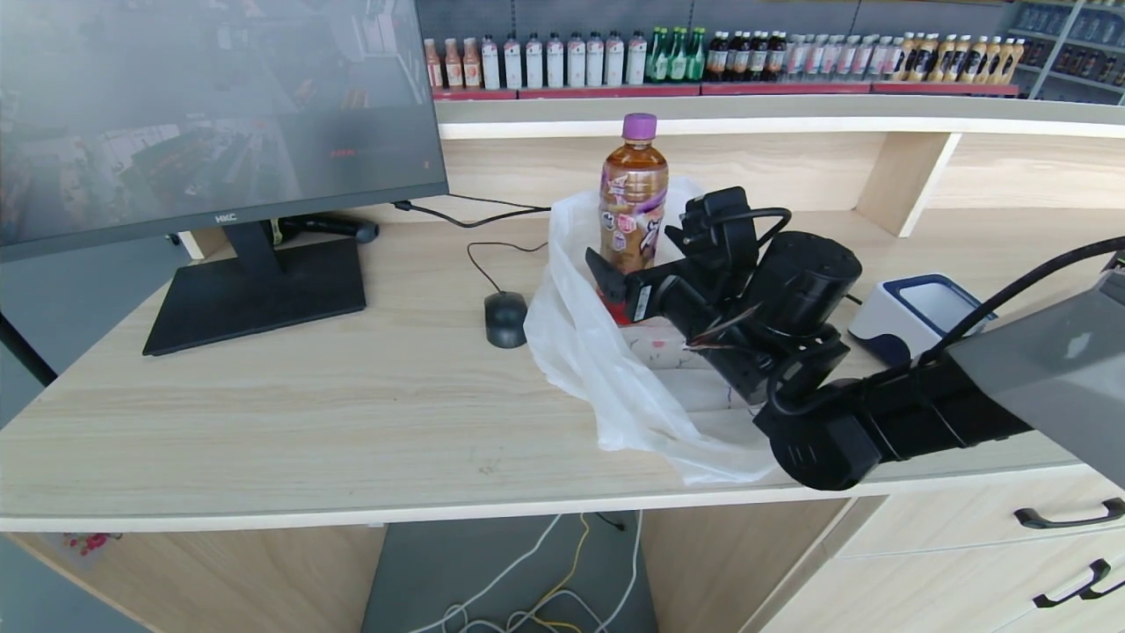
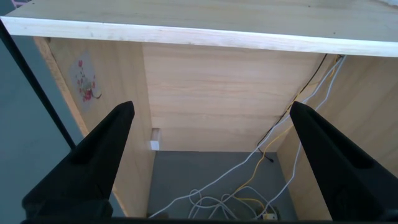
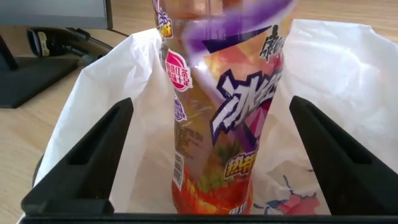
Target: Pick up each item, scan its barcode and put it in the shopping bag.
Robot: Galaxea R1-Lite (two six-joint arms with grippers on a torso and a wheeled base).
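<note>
A tea bottle [image 1: 633,198] [image 3: 224,112] with a purple cap and a colourful label stands upright inside the white plastic shopping bag [image 1: 598,369] [image 3: 112,106] on the wooden counter [image 1: 352,396]. My right gripper [image 1: 646,237] [image 3: 211,106] is open, with one finger on each side of the bottle's lower half and not touching it. The white bag has a printed pattern beside the bottle. My left gripper [image 2: 211,107] hangs open in front of the counter edge, holding nothing.
A white and blue barcode scanner [image 1: 923,316] sits on the counter right of the bag. A mouse [image 1: 505,318] lies just left of the bag, and a monitor [image 1: 211,114] stands at the far left. Cables [image 2: 249,186] hang under the counter.
</note>
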